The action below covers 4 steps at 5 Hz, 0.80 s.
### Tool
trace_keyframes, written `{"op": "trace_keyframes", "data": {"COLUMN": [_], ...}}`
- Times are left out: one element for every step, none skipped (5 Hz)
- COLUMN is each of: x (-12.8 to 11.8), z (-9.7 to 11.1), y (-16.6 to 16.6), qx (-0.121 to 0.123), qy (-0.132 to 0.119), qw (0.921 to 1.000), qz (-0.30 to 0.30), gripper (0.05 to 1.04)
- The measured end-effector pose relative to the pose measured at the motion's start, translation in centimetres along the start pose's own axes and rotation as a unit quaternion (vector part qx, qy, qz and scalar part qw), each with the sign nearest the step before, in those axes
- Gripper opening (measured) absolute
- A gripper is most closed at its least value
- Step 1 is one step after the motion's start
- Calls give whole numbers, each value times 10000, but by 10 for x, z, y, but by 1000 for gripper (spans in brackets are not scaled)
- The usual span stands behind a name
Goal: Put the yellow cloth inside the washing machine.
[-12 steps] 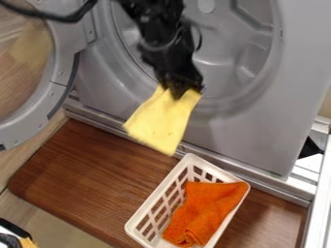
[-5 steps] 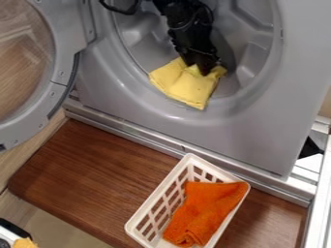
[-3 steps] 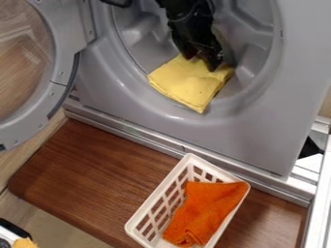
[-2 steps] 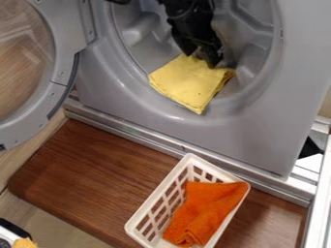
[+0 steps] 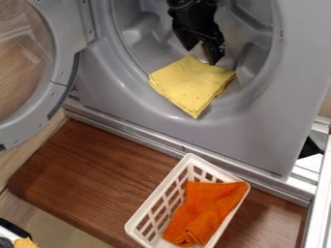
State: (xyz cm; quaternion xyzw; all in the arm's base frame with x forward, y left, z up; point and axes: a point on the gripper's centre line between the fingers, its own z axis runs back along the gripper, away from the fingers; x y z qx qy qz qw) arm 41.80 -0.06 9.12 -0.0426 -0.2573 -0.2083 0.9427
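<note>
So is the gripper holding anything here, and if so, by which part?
Nothing is held; the gripper is open, fingers apart, by the yellow cloth.

The washing machine (image 5: 265,121) had a smooth grey front panel with a plastic-like, satin finish and soft highlights. The drum (image 5: 152,54) surface was smooth, moulded in appearance and moderately glossy. The door window (image 5: 22,63) was clear, smooth and glossy, resembling glass or clear plastic. The rail (image 5: 129,130) had a metallic sheen. The yellow cloth (image 5: 190,85) was matt, woven fabric; the orange cloth (image 5: 203,208) was matt, with a rougher, towel-like nap. The basket (image 5: 157,190) was smooth white plastic. The counter (image 5: 97,169) showed brown wood grain under a low sheen. The tool (image 5: 202,56) was black, with glossy highlights.
</note>
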Motion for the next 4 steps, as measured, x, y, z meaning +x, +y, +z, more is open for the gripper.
{"op": "trace_keyframes", "data": {"x": [-5, -26, -55, -83], "z": [15, 27, 32, 41], "y": [-12, -33, -54, -72], "qx": [136, 229, 166, 143], "qy": [-33, 92, 451, 691], "qw": [9999, 9995, 9982, 9965], "qz": [-77, -215, -359, -459], "gripper": [1000, 1000, 1000, 1000]}}
